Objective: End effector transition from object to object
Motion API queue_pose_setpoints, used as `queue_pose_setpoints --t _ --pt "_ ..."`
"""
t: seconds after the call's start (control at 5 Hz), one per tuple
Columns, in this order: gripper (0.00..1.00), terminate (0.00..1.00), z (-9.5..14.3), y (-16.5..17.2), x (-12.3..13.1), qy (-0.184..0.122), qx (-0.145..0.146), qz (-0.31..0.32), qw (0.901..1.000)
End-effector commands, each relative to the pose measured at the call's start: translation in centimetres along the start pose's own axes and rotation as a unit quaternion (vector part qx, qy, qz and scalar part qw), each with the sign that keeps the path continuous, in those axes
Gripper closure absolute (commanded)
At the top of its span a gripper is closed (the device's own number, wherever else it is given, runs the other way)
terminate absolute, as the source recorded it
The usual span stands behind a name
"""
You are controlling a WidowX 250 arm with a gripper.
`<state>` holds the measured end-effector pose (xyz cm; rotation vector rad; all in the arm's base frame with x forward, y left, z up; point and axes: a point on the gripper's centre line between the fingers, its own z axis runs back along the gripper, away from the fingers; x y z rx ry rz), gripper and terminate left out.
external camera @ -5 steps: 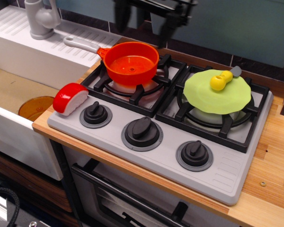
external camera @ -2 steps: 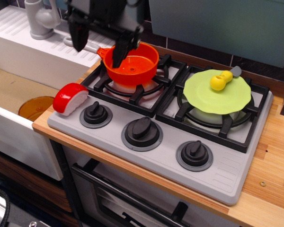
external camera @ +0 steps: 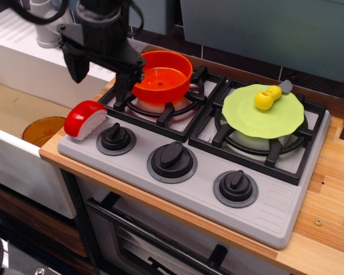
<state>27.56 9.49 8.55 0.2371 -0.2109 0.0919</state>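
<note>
**Upper left of the frame: hand arrives beside the orange pot**

At the upper left of the frame the hand (external camera: pixel 97 77) now hangs low over the left edge of the toy stove (external camera: pixel 178 189). 1 second ago it was a dark blur along the top edge, above and right of the orange pot (external camera: pixel 160 77); 0.4 seconds ago it had crossed leftward and dropped, with 1 finger dipping toward the pot's rim. It has since slid further left and down, so the traverse looks largely done and the hand seems to be settling near a new target on this side.

The 2 fingers stand wide apart. The right-hand finger in the picture (external camera: pixel 123 86) points down just beside the pot's left wall, over the burner grate (external camera: pixel 160 112); whether it touches the rim or the pot's handle, which the hand now hides, cannot be told. The other finger (external camera: pixel 77 63) hangs further left, over the white sink surround (external camera: pixel 23 63). Nothing is held between them.

Just below the hand lies the red-and-white sushi piece (external camera: pixel 85 119), at the stove's left corner and untouched; it is a likely next object, though that is a guess. On the right burner the green disc with a yellow toy on it sits as it did throughout, and the 3 black dials are unmoved.
</note>
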Motion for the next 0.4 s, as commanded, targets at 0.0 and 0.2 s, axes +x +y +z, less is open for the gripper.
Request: queue_pose_setpoints --t 0.0,0.2 --pt "0.00 0.00 -1.45 2.19 2.27 -0.064 0.002 -0.021 0.9977" --pt "0.00 1.00 -2.43 2.84 2.54 -0.059 0.000 -0.025 0.9979"
